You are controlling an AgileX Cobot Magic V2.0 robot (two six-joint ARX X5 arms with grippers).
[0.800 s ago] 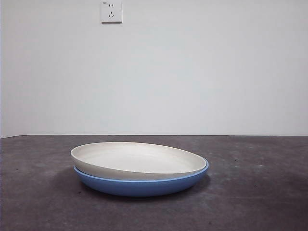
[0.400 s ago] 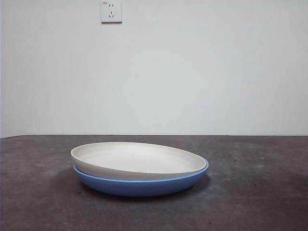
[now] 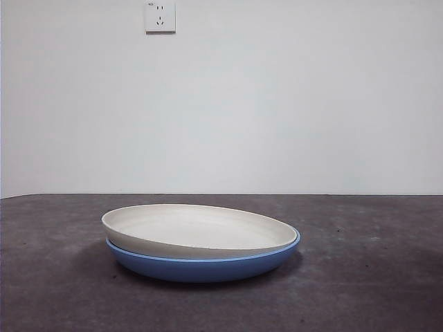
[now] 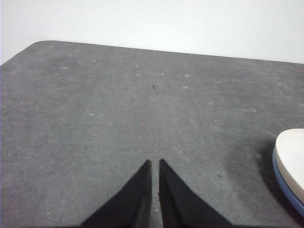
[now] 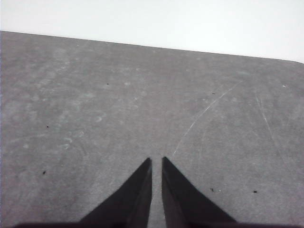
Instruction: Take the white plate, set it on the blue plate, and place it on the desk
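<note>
The white plate rests inside the blue plate, a little tilted, on the desk in the middle of the front view. Neither arm shows in the front view. In the left wrist view my left gripper is shut and empty above bare desk; the edges of the white plate and the blue plate show at the side, apart from it. In the right wrist view my right gripper is shut and empty over bare desk, with no plate in sight.
A white wall with a power socket stands behind the desk. The desk's far edge and a rounded corner show in the left wrist view. A thin scratch marks the desk in the right wrist view.
</note>
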